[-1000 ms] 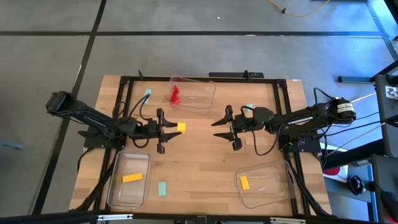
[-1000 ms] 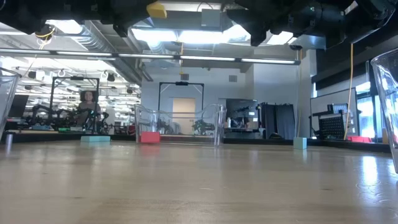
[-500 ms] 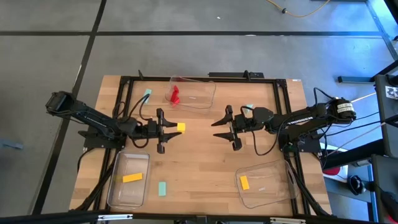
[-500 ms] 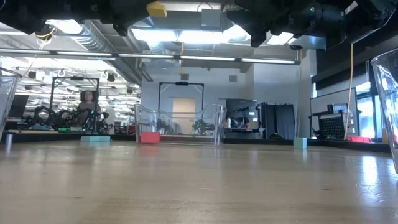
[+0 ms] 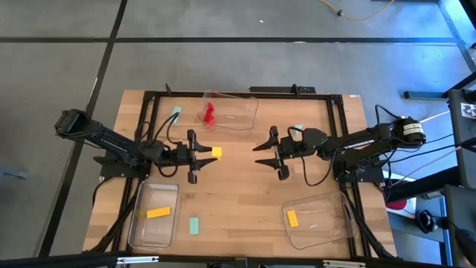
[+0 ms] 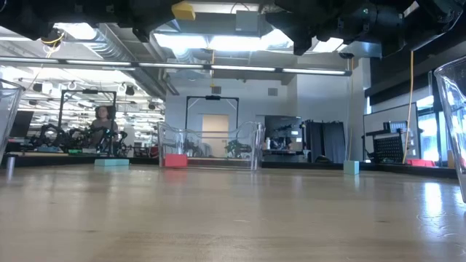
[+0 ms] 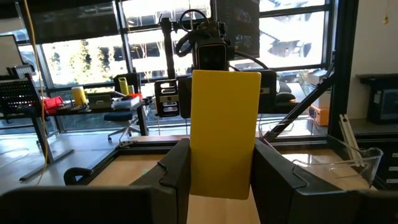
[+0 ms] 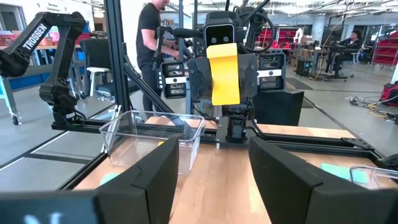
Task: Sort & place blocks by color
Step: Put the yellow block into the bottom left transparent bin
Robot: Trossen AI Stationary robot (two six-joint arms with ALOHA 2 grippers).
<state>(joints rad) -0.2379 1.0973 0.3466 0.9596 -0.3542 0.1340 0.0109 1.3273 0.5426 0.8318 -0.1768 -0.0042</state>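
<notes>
Your left gripper [image 5: 208, 153] is clamping a flat, smooth yellow block [image 7: 224, 134] above the wooden table [image 5: 238, 186]; your right gripper [image 5: 268, 152] is hanging with fingers spread, empty.

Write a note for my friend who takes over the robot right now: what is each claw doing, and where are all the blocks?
Left gripper: shut on a yellow block, held above mid-table.
Right gripper: open, empty, facing it.
Red blocks lie in the far tray. One yellow bar is in the near-left tray, another in the near-right tray.
Left to do: place the held block; three teal blocks are loose on the table, at and.
</notes>
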